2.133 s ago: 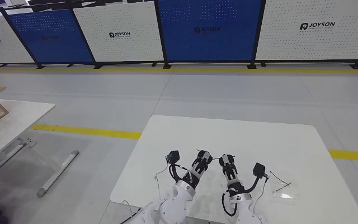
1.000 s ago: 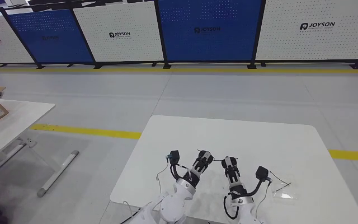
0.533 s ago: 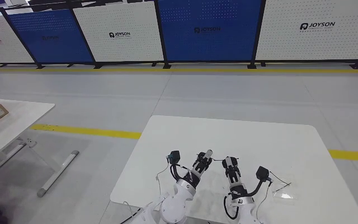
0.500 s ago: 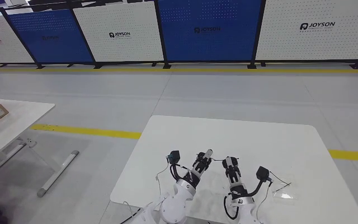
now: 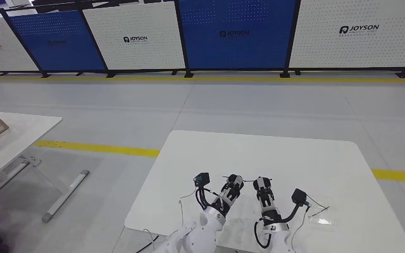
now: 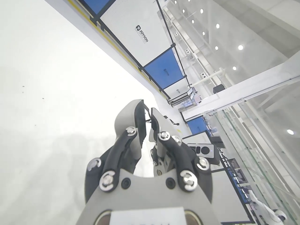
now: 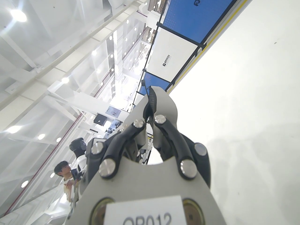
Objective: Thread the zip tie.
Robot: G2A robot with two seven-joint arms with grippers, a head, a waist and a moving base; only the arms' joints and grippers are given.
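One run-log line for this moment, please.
left gripper: shut on zip tie | right gripper: shut on zip tie | position: grippers close together over white table

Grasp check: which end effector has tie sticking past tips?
Right end effector: thin black plastic zip tie juts beyond its tips; left end effector pinches it inside.

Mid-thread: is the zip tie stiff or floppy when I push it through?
Probably springy, not limp: the zip tie pokes straight out of the shut right gripper. Likely very light and thin, so it may twist or slip in the left gripper.
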